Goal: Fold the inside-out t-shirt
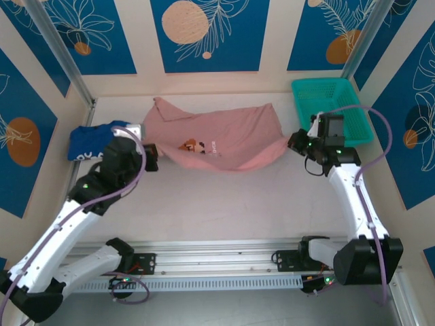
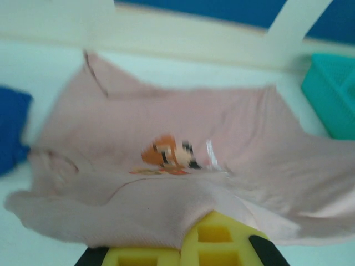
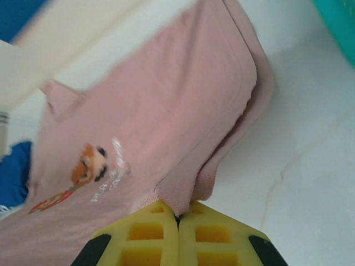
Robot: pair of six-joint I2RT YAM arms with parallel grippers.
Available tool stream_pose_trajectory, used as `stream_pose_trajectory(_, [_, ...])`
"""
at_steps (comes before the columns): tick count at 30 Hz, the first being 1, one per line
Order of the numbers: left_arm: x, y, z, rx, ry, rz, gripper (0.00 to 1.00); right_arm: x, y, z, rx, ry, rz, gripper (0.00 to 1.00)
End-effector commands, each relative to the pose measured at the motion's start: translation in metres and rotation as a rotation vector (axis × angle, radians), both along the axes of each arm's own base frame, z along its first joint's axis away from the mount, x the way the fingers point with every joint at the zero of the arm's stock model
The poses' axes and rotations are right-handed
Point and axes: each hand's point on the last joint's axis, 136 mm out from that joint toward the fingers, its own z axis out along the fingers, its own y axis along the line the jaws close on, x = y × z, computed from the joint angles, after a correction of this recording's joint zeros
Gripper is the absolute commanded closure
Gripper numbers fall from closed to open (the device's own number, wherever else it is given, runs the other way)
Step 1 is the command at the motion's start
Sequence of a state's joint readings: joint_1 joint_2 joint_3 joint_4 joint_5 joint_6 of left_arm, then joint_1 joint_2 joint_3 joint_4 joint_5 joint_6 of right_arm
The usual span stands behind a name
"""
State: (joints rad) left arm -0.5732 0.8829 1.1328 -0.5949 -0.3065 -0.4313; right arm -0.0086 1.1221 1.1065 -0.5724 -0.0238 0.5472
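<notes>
- Two grippers hold the inside-out t-shirt [image 1: 224, 136], one at each end, and its near edge is held up between them over the far half of the white table [image 1: 224, 204].
- Left gripper [image 1: 151, 159]: in the left wrist view its yellow fingers [image 2: 216, 244] are clenched together, and the near pink hem runs down into the left gripper [image 2: 181, 246], so it is grasping the inside-out t-shirt [image 2: 166, 122] at the left lower edge.
- Right gripper [image 1: 293, 141]: the right wrist view shows the pads [image 3: 150, 233] pressed shut on a folded corner of the inside-out t-shirt [image 3: 166, 94], with the fabric pinched right at the right gripper [image 3: 177, 219].
- A small orange-and-black print [image 1: 194, 145] faces up near the middle of the shirt, beside pale lettering; it also appears in the left wrist view [image 2: 169, 155] and the right wrist view [image 3: 89, 163].
- One sleeve points toward the back wall at the shirt's far left.
- A royal-blue garment [image 1: 92, 142] lies bunched at the table's left edge, just beside the left gripper and close to the shirt's left end; whether it touches the pink fabric cannot be told. It shows at the left of both wrist views [image 2: 11, 133] [image 3: 14, 172].
- A teal basket [image 1: 326, 83] sits in the far right corner, just behind the right arm, apart from the shirt [image 2: 333, 94] [image 3: 341, 25].
- Nothing lies on the shirt itself.
</notes>
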Motion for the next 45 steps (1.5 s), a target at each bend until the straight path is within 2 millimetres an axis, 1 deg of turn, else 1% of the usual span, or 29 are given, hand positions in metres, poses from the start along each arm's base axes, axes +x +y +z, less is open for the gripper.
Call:
stream_pose_trajectory(1, [-0.014,0.033,0.078,0.080,-0.189,0.064,1.00,-0.018,-0.004,0.088,-0.044,-0.228,-0.003,1.00])
stream_pose_trajectory(3, [-0.027,0.043,0.118,0.062,-0.282,0.073,1.00,-0.035,-0.006,0.126,-0.059,-0.332,-0.011,1.00])
stream_pose_trajectory(5, [-0.045,0.053,0.159,0.044,-0.373,0.064,1.00,-0.056,-0.008,0.165,-0.078,-0.443,-0.023,1.00])
stream_pose_trajectory(8, [-0.072,0.063,0.210,0.022,-0.474,0.031,1.00,-0.092,-0.009,0.218,-0.098,-0.583,-0.025,1.00])
stream_pose_trajectory(11, [-0.095,0.070,0.247,0.004,-0.549,-0.002,1.00,-0.128,-0.009,0.260,-0.112,-0.691,-0.030,1.00])
stream_pose_trajectory(13, [-0.104,0.076,0.265,0.010,-0.582,0.001,1.00,-0.149,-0.009,0.282,-0.116,-0.750,-0.029,1.00])
stream_pose_trajectory(14, [-0.103,0.079,0.271,0.032,-0.589,0.019,1.00,-0.157,-0.008,0.290,-0.117,-0.770,-0.029,1.00])
stream_pose_trajectory(15, [-0.098,0.082,0.273,0.059,-0.581,0.045,1.00,-0.162,-0.008,0.296,-0.116,-0.785,-0.025,1.00])
stream_pose_trajectory(16, [-0.087,0.085,0.272,0.109,-0.555,0.091,1.00,-0.164,-0.007,0.301,-0.114,-0.793,-0.021,1.00])
stream_pose_trajectory(18, [-0.059,0.084,0.262,0.204,-0.482,0.157,1.00,-0.157,-0.006,0.300,-0.115,-0.778,-0.017,1.00])
stream_pose_trajectory(20, [-0.028,0.069,0.247,0.259,-0.422,0.161,1.00,-0.139,-0.007,0.291,-0.120,-0.741,-0.017,1.00])
stream_pose_trajectory(21, [-0.016,0.064,0.241,0.265,-0.398,0.157,1.00,-0.130,-0.007,0.285,-0.124,-0.722,-0.016,1.00])
stream_pose_trajectory(23, [0.007,0.062,0.231,0.249,-0.357,0.165,1.00,-0.108,-0.008,0.273,-0.136,-0.692,-0.015,1.00])
stream_pose_trajectory(26, [0.033,0.063,0.221,0.241,-0.321,0.176,1.00,-0.078,-0.012,0.259,-0.167,-0.653,-0.023,1.00])
stream_pose_trajectory(27, [0.039,0.063,0.220,0.243,-0.317,0.177,1.00,-0.070,-0.013,0.256,-0.173,-0.645,-0.023,1.00])
stream_pose_trajectory(29, [0.044,0.061,0.221,0.237,-0.321,0.168,1.00,-0.060,-0.012,0.252,-0.176,-0.635,-0.017,1.00])
stream_pose_trajectory(31, [0.044,0.060,0.224,0.232,-0.336,0.161,1.00,-0.056,-0.011,0.251,-0.172,-0.633,-0.012,1.00])
stream_pose_trajectory(33, [0.038,0.060,0.231,0.222,-0.358,0.152,1.00,-0.056,-0.010,0.255,-0.170,-0.644,-0.006,1.00])
stream_pose_trajectory(37, [0.015,0.066,0.245,0.202,-0.405,0.144,1.00,-0.068,-0.007,0.263,-0.176,-0.660,0.012,1.00])
stream_pose_trajectory(40, [-0.010,0.073,0.256,0.179,-0.444,0.141,1.00,-0.084,-0.007,0.272,-0.185,-0.686,0.011,1.00])
stream_pose_trajectory(43, [-0.039,0.079,0.268,0.142,-0.490,0.125,1.00,-0.106,-0.007,0.284,-0.190,-0.717,0.013,1.00])
stream_pose_trajectory(45, [-0.062,0.083,0.276,0.110,-0.528,0.108,1.00,-0.124,-0.006,0.293,-0.192,-0.746,0.012,1.00])
